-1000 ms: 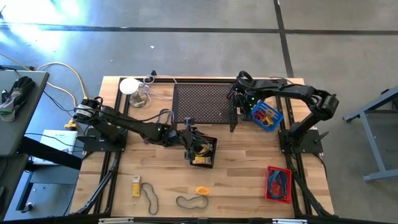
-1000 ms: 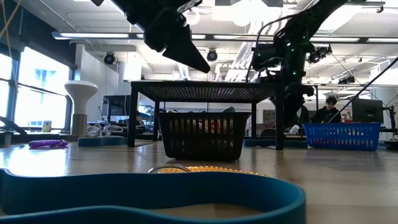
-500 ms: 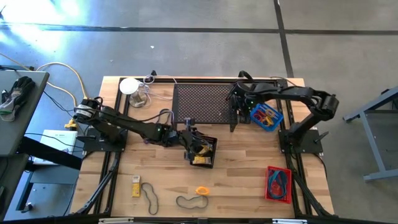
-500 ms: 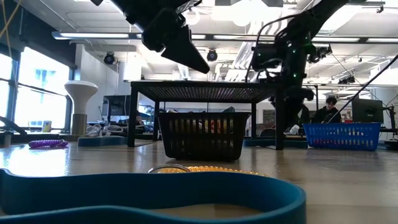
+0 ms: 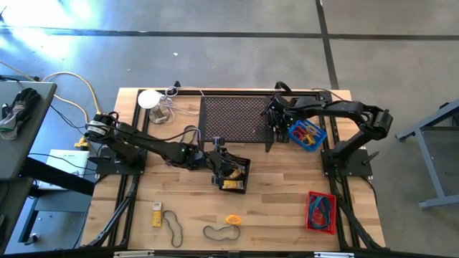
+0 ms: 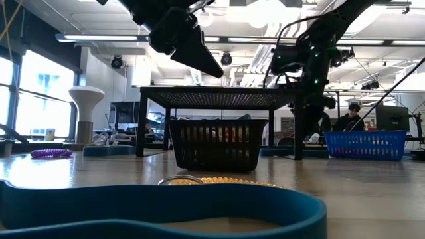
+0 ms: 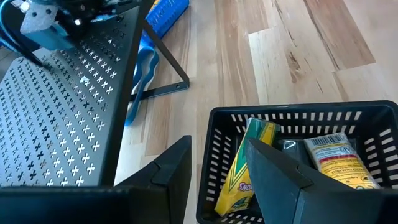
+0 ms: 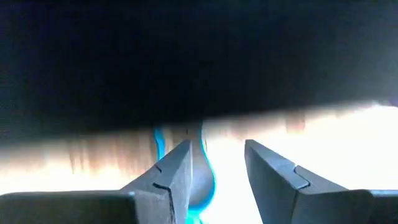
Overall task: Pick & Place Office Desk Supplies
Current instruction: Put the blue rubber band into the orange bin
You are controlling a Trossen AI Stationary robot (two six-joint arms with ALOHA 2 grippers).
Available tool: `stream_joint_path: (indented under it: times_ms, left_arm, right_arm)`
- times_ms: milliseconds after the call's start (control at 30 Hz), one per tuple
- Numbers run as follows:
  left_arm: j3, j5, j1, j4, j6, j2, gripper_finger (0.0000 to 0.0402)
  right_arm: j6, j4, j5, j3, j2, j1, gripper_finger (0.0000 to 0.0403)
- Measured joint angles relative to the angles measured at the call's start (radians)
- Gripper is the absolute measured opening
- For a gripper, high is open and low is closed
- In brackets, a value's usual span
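Observation:
My left gripper [image 5: 217, 163] [image 7: 217, 174] hangs open over the far-left corner of the black mesh basket [image 5: 237, 174] [image 7: 298, 109], which holds yellow packets [image 7: 239, 177]. My right gripper [image 5: 275, 125] [image 8: 214, 174] is open and low at the right side of the black perforated stand [image 5: 233, 118], whose dark shape fills the upper half of its wrist view. A blue loop [image 8: 208, 177] [image 7: 138, 81] lies on the table there, between the right fingers. Near the front edge lie a yellow packet [image 5: 156, 213], an orange ring [image 5: 233, 219] and two rubber-band loops [image 5: 172, 226] [image 5: 219, 231]. My right gripper has the blue loop [image 8: 208, 177] lying between its open fingers, close to one finger [image 8: 174, 174]. I cannot tell whether that finger touches it. The loop rests flat on the table.
A blue basket [image 5: 307, 134] stands just right of the right gripper, and a red basket [image 5: 321, 211] sits near the front right corner. A white lamp [image 5: 149, 99] stands at the far left. Bare wood lies between the black basket and the front items.
The right arm has hardly moved, and its gripper has stayed beside the stand's right side.

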Motion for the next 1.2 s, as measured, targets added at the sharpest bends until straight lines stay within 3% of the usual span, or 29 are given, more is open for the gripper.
stream_joint_path:
  times_ms: [200,367,833,1200]
  left_arm:
    - [0.0,-0.001,0.0,0.0,0.0,0.0,0.0144]
    - [0.0,-0.001,0.0,0.0,0.0,0.0,0.0144]
    - [0.0,-0.003,0.0,0.0,-0.057,0.0,0.0144]
    - [0.0,-0.003,-0.003,0.0,-0.053,0.0,0.0144]
  right_arm:
    - [0.044,-0.075,0.117,-0.002,-0.096,0.008,0.0119]
    - [0.081,-0.087,0.118,-0.001,-0.151,0.006,0.0103]
    - [0.123,-0.076,0.111,0.0,-0.133,-0.1,0.011]
    - [0.101,0.01,0.107,0.001,-0.003,-0.132,0.011]
